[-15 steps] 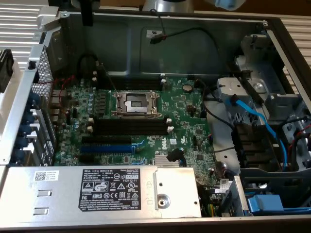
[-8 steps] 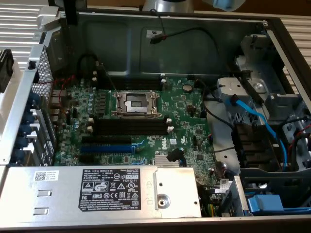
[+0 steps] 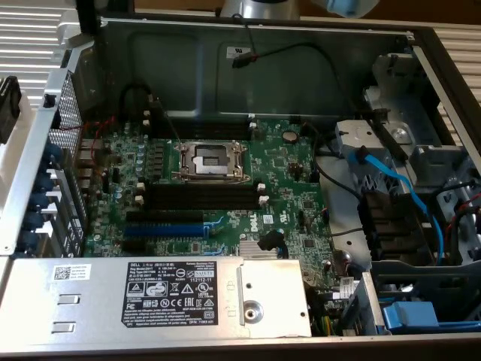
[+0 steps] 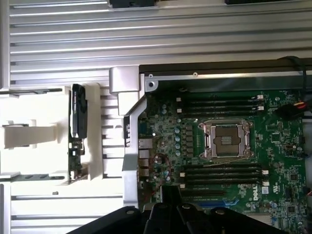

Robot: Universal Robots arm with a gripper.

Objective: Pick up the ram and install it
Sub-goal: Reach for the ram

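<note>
black two-finger gripper (image 4: 170, 197), closed tight on nothing, hangs over the green printed motherboard (image 4: 287, 170) inside the open grey metal computer case (image 4: 127, 83), near its long black memory slots (image 4: 222, 171). the ram (image 4: 77, 131), a thin dark-green circuit-board stick, stands on edge in a white plastic holder (image 4: 29, 107) outside the case, well apart from the gripper.

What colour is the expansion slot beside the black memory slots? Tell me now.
Blue. The slot shows best in the exterior view.
</note>
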